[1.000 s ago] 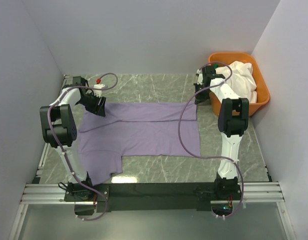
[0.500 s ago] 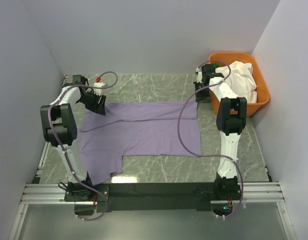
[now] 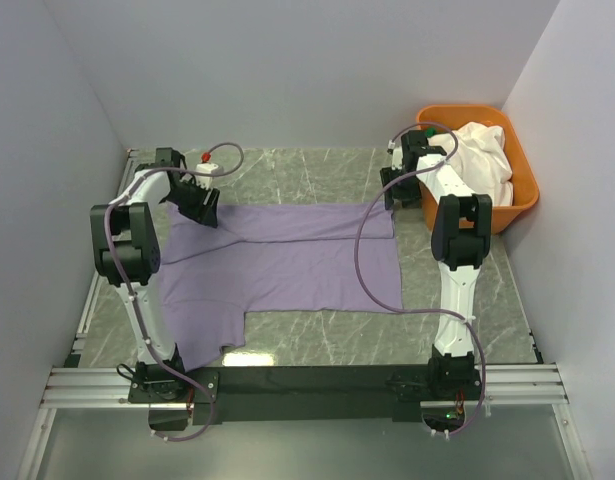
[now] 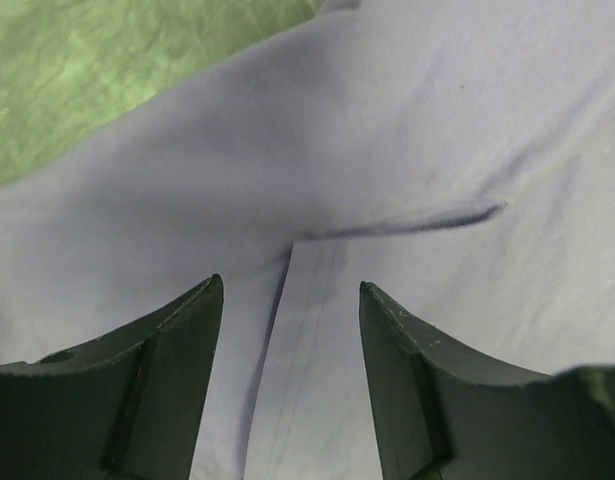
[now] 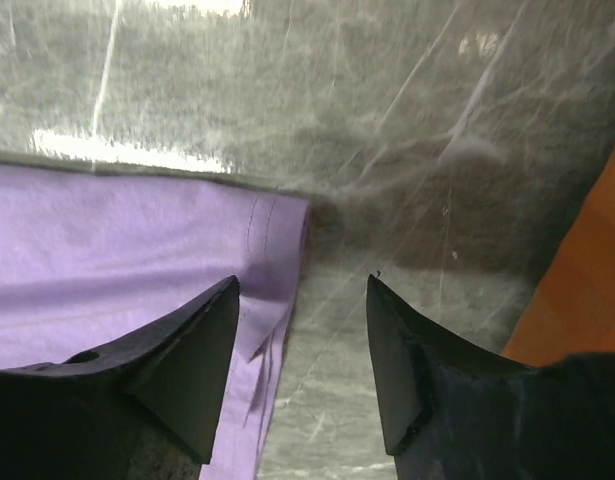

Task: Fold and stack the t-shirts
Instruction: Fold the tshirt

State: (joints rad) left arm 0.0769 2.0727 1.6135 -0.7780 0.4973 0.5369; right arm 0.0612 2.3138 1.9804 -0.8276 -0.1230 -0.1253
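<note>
My left jaws and right jaws hang parted and empty over the far edge of the lavender t-shirt (image 3: 287, 262) spread on the worktop (image 3: 317, 165), so I fear a shallow close could catch one layer and skew the fold.

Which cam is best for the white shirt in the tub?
Top external. It shows the white t-shirt heaped in the orange tub, all in frame. The right wrist view catches only a sliver of the tub and no white cloth. The left wrist view shows only the lavender t-shirt.
</note>
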